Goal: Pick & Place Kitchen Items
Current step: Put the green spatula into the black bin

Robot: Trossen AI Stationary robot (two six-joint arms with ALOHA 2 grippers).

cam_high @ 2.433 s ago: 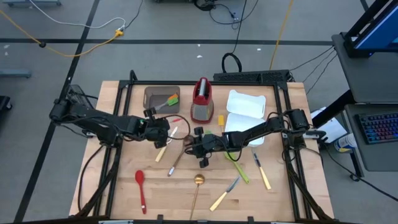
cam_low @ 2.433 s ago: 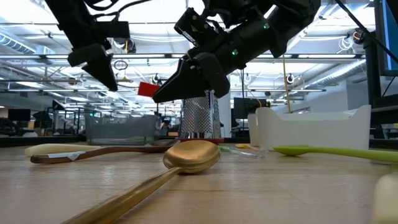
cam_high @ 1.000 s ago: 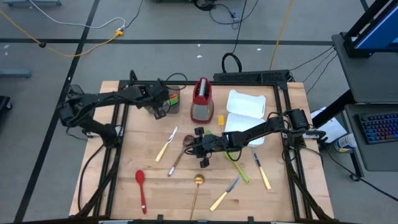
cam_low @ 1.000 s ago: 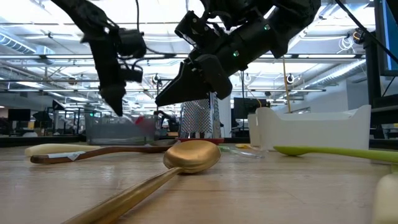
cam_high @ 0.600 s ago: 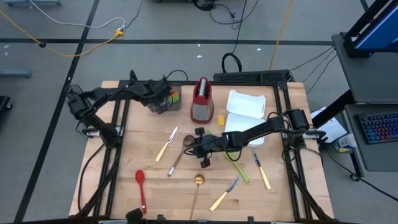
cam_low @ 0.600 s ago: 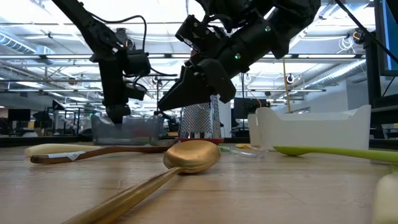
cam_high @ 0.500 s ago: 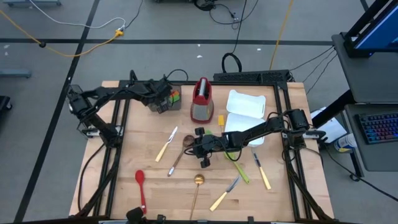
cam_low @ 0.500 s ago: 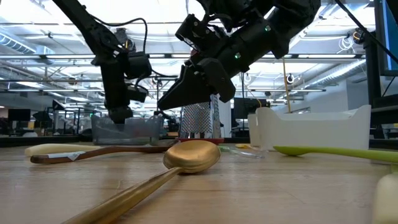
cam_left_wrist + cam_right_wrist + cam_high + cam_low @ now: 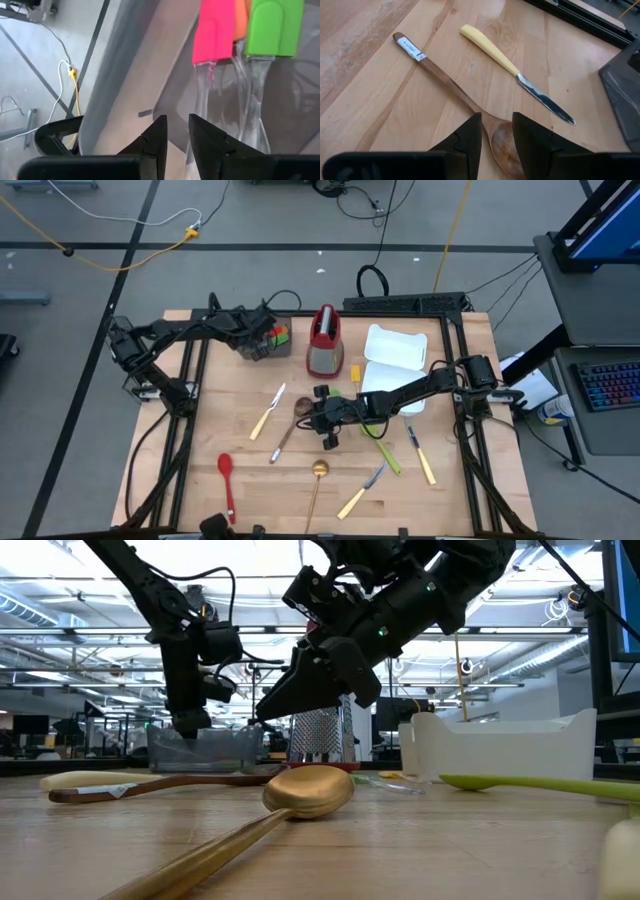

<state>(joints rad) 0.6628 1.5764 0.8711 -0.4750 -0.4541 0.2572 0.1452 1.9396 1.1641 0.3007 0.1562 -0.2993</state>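
Left gripper (image 9: 175,135) fingers slightly parted, empty, over brown bin (image 9: 262,340) near table's far-left corner; right gripper (image 9: 496,135) parted, empty, above wooden spoon (image 9: 455,90) mid-table.

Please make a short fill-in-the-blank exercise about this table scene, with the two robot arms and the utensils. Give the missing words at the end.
1. The left gripper hangs over the brown ____, where a pink spatula and a green spatula lie.
2. The right gripper is just above the bowl of the ____ spoon.
3. Beside that spoon lies a knife with a ____ handle.
4. The gold spoon lies on the ____.

Missing words: bin; wooden; yellow; table
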